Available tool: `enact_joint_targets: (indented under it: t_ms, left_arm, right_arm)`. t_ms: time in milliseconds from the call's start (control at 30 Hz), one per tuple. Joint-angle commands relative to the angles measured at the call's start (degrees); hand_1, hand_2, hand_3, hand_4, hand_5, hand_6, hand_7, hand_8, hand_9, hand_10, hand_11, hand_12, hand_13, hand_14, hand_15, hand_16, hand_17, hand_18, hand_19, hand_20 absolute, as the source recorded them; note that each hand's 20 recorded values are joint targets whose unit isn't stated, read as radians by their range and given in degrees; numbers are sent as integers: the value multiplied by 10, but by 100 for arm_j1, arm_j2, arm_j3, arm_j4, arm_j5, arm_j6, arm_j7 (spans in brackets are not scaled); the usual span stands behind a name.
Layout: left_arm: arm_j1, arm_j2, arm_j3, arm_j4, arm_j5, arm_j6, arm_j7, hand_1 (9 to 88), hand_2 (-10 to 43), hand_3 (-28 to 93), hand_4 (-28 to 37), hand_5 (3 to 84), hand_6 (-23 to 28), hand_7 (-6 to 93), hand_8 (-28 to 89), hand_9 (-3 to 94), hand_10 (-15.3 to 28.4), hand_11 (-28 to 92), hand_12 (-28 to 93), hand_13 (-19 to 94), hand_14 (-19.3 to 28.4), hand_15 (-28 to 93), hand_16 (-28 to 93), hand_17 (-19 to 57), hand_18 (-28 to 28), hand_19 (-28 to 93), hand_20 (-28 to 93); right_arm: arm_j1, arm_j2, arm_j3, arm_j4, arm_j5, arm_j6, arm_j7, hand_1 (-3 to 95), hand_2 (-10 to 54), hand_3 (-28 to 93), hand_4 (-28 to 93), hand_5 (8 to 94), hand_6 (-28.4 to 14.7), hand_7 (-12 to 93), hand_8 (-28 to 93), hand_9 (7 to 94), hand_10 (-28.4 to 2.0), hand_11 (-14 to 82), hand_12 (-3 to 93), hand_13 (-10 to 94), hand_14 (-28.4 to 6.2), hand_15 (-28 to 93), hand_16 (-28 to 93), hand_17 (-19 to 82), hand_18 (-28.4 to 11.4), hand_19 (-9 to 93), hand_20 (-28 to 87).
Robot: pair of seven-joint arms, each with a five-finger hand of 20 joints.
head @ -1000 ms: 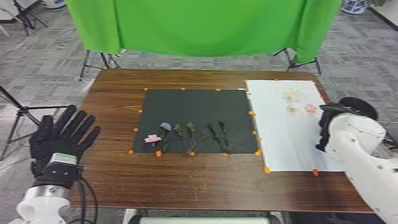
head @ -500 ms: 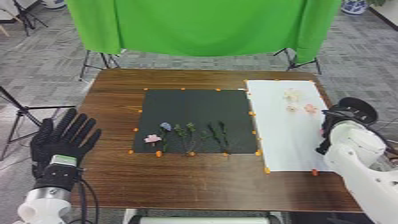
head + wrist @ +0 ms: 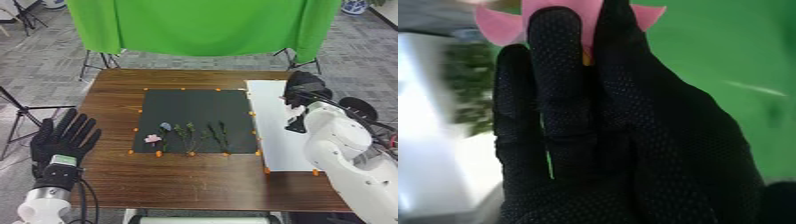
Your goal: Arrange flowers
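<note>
My right hand (image 3: 306,91) is over the far part of the white sheet (image 3: 281,155), hiding most of the pale and pink flowers there. In the right wrist view, a pink flower (image 3: 503,25) is held at the fingertips of my right hand (image 3: 567,120); its petals spread behind them. On the black mat (image 3: 195,107) lie a pink flower (image 3: 153,138), a blue flower (image 3: 166,127), green sprigs (image 3: 190,131) and darker green stems (image 3: 223,136). My left hand (image 3: 64,137) rests open, fingers spread, left of the mat.
Orange markers line the mat and sheet on the brown table (image 3: 178,185). A black round object (image 3: 358,108) stands beyond the table's right edge, close to my right arm. A green curtain (image 3: 204,27) hangs behind the table.
My right hand has moved from the sheet's right edge leftward and away over its far part, now covering the flowers that were visible there. My left hand has stayed still.
</note>
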Motion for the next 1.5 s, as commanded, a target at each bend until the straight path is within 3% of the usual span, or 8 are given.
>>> enact_joint_targets:
  t_ms: [33, 167, 333, 533, 733, 1167, 1333, 1500]
  left_arm:
    - [34, -26, 46, 5, -2, -7, -19, 266, 123, 714, -283, 376, 99, 137, -90, 311, 164, 188, 112, 208, 161, 348, -66, -95, 151, 371, 75]
    - [-28, 25, 97, 14, 5, -39, -40, 266, 123, 714, -283, 377, 99, 136, -91, 311, 164, 189, 112, 208, 161, 348, -66, -95, 151, 372, 74]
    - [-103, 45, 128, 33, -1, 35, -83, 266, 123, 714, -283, 376, 99, 136, -90, 310, 163, 189, 112, 208, 161, 347, -66, -95, 151, 372, 74]
    - [-265, 97, 164, 85, 32, 21, -189, 266, 123, 714, -283, 376, 99, 136, -90, 310, 163, 188, 112, 208, 161, 348, -66, -94, 151, 371, 74]
    - [-289, 109, 169, 76, 40, 63, -224, 265, 123, 714, -283, 376, 99, 135, -90, 310, 164, 188, 113, 208, 161, 348, -65, -94, 151, 371, 75]
    - [-358, 59, 198, 115, 48, 108, -352, 266, 124, 713, -283, 376, 99, 137, -90, 311, 164, 189, 112, 209, 162, 349, -66, -95, 152, 374, 75]
    - [-345, 59, 144, 129, 57, 55, -386, 266, 124, 714, -283, 376, 99, 137, -91, 310, 163, 190, 112, 209, 162, 348, -66, -95, 152, 374, 75]
    - [-336, 46, 169, 127, 30, 52, -375, 272, 118, 715, -283, 378, 89, 144, -91, 311, 161, 191, 113, 209, 161, 349, -66, -95, 152, 374, 75]
  right_arm:
    - [1290, -1352, -1154, 313, -59, -233, -756, 648, -85, 686, -283, 685, -9, 355, 23, 806, -92, 137, 472, 733, -56, 371, 412, 340, -179, 708, 272]
    - [1570, -1863, -1664, 702, -118, -626, -984, 647, -85, 687, -283, 685, -7, 355, 22, 805, -91, 138, 473, 733, -54, 370, 412, 340, -179, 707, 276]
    - [1750, -2310, -2143, 1135, -288, -1006, -1131, 645, -88, 689, -283, 683, -7, 355, 19, 805, -90, 137, 471, 733, -53, 370, 411, 340, -179, 705, 281]
    - [1945, -2586, -2590, 1519, -519, -1337, -1156, 642, -91, 691, -283, 682, -6, 354, 16, 803, -90, 136, 470, 730, -52, 370, 410, 340, -180, 704, 284]
    - [1902, -2729, -2790, 1752, -831, -1438, -1227, 641, -93, 691, -283, 678, -7, 352, 13, 800, -92, 134, 466, 726, -53, 369, 409, 339, -180, 703, 286]
    - [1723, -2851, -2836, 1964, -1022, -1606, -1144, 634, -95, 691, -283, 665, -8, 345, -1, 794, -91, 129, 453, 719, -51, 370, 410, 331, -188, 716, 299]
    - [1653, -2886, -2790, 1946, -1060, -1757, -1152, 624, -95, 687, -283, 655, -9, 346, -6, 780, -91, 128, 448, 714, -50, 376, 409, 325, -198, 732, 312]
    - [1635, -2861, -2729, 1874, -928, -1961, -1092, 604, -95, 670, -283, 628, -10, 278, -48, 735, -95, 112, 387, 690, -52, 398, 396, 315, -210, 752, 329]
